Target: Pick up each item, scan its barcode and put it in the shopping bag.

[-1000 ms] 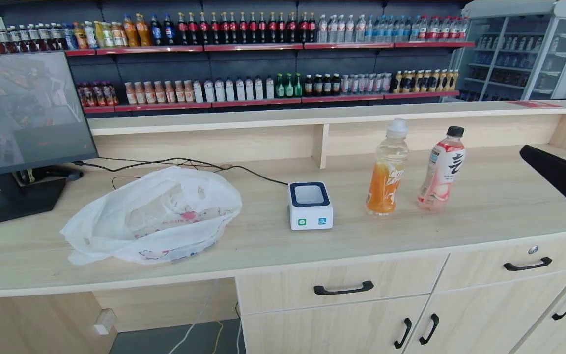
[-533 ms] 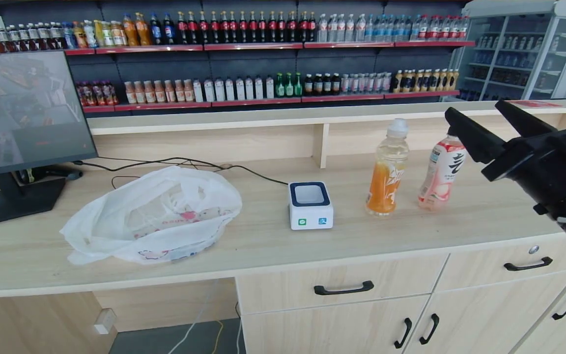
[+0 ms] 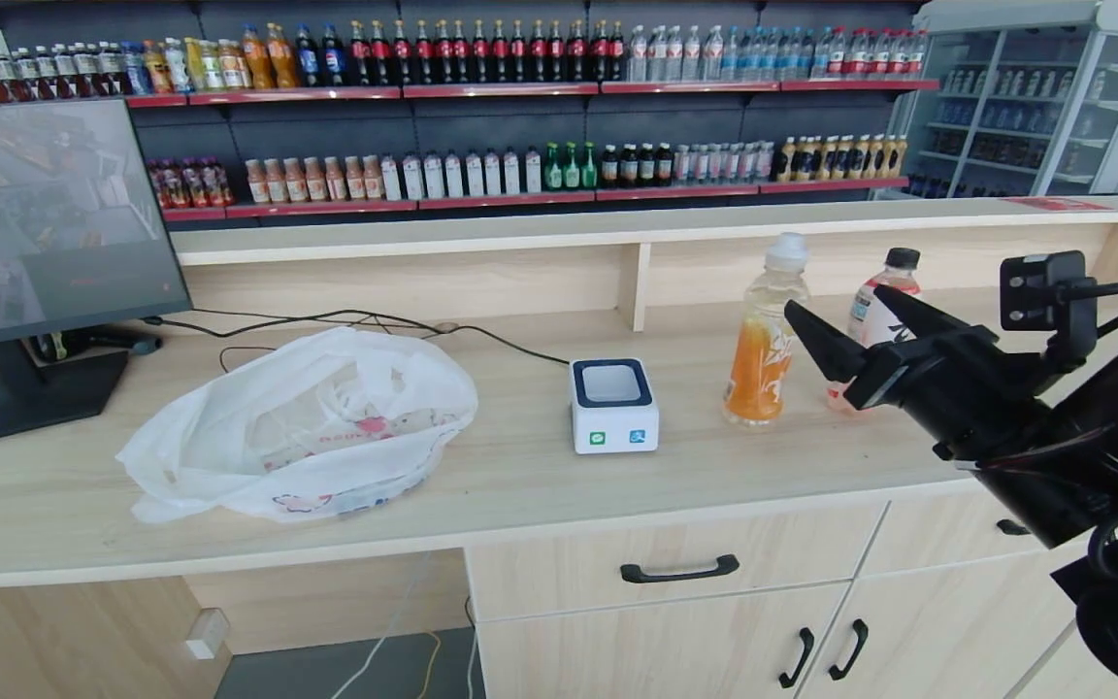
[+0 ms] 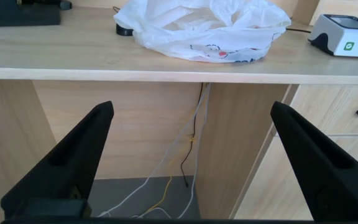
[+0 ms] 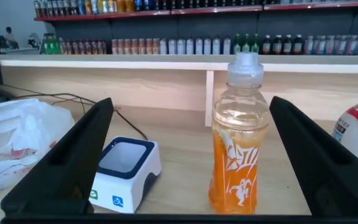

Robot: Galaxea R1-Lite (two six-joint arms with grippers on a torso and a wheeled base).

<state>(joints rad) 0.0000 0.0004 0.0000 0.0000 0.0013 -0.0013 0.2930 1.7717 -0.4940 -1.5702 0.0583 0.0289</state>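
The right gripper (image 3: 838, 303) is hovering with its fingers spread wide, holding nothing. The orange drink bottle (image 3: 763, 340) is standing upright just ahead of its fingertips, and the pink-labelled bottle (image 3: 894, 282) is standing partly behind its outer finger. The barcode scanner (image 3: 613, 405) and the white shopping bag (image 3: 307, 427) are lying farther off to its left. The left gripper (image 4: 191, 107) is hanging lower than the counter (image 4: 135, 59), its fingers also spread, with the bag above and ahead of it.

Pink bottle (image 3: 867, 313) crowds orange bottle (image 3: 761, 340); counter (image 3: 690, 432) gap toward scanner (image 3: 614, 406).

Counter (image 3: 520, 485): bag (image 3: 302, 427), scanner (image 3: 613, 406), orange bottle (image 3: 763, 335), pink bottle (image 3: 894, 275)
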